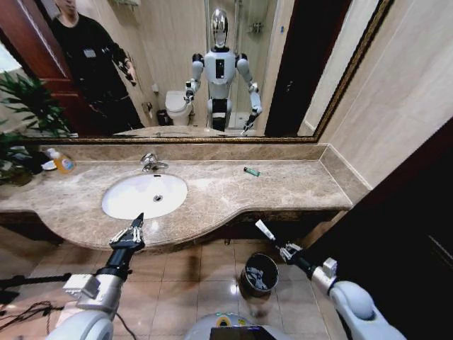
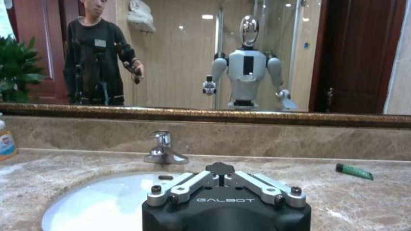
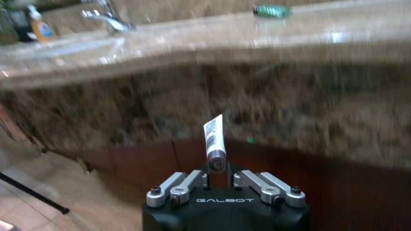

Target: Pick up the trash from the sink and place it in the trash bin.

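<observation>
Trash tube (image 1: pixel 265 229), white-and-blue, sits clamped by its cap in the right gripper (image 1: pixel 280 247) above the trash bin (image 1: pixel 258 274), long axis tilted up-left toward the counter. Left gripper (image 1: pixel 133 228) hovers closed at the sink's (image 1: pixel 117 205) near rim.

— What stands on the bench (image 1: pixel 297 188) at its far left?

— An orange soap bottle (image 1: pixel 62 162) with a pump top, close to the back wall, and leafy green plants (image 1: pixel 25 106) beside it.

— And behind?

— A wide mirror (image 1: pixel 177 64) in a dark gilt frame above a marble backsplash (image 2: pixel 257 137). Below, the floor (image 1: pixel 191 276) is glossy beige tile, with a black cable (image 1: pixel 21 312) trailing across it.
</observation>
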### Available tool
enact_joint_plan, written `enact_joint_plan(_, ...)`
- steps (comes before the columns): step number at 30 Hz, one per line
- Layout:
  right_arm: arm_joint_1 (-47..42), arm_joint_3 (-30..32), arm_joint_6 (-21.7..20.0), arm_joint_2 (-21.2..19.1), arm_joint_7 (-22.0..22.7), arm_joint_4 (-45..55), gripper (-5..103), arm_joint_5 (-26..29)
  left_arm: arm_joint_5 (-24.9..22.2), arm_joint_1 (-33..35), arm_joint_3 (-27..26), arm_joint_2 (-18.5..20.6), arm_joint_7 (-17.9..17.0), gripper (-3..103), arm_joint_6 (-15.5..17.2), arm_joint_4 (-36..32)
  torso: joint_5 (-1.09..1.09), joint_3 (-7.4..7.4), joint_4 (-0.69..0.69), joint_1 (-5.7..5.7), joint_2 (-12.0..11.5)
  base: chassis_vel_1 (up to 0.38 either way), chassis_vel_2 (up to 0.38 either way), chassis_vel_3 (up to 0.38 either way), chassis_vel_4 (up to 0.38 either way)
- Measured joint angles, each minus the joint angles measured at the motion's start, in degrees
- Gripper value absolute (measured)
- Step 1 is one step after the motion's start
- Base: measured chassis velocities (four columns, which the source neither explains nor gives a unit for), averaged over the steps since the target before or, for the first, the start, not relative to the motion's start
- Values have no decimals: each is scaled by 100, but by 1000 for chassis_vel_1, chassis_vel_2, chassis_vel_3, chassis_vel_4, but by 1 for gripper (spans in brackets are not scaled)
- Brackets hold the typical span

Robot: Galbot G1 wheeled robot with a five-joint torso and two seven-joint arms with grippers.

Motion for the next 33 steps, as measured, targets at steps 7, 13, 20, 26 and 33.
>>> enact_joint_plan(7, 452, -147, 391, 205, 347, -1348, 16, -506, 0, 0, 0, 0, 0, 0, 0, 0, -1, 0, 1, 0, 0, 0, 0, 0, 0)
enact_joint_plan(13, 601, -179, 461, 284, 520, -1851, 16, -586, 0, 0, 0, 0, 0, 0, 0, 0, -2, 0, 0, 0, 0, 0, 0, 0, 0)
enact_joint_plan(20, 717, -265, 527, 430, 603, -2073, 16, -745, 0, 0, 0, 0, 0, 0, 0, 0, -1, 0, 0, 0, 0, 0, 0, 0, 0)
enact_joint_plan(26, 774, -389, 546, 481, 924, -2081, 27, -855, 0, 0, 0, 0, 0, 0, 0, 0, -1, 0, 0, 0, 0, 0, 0, 0, 0)
enact_joint_plan(33, 802, -497, 611, 512, 1040, -2082, 54, -886, 0, 0, 0, 0, 0, 0, 0, 0, -1, 0, 0, 0, 0, 0, 0, 0, 0)
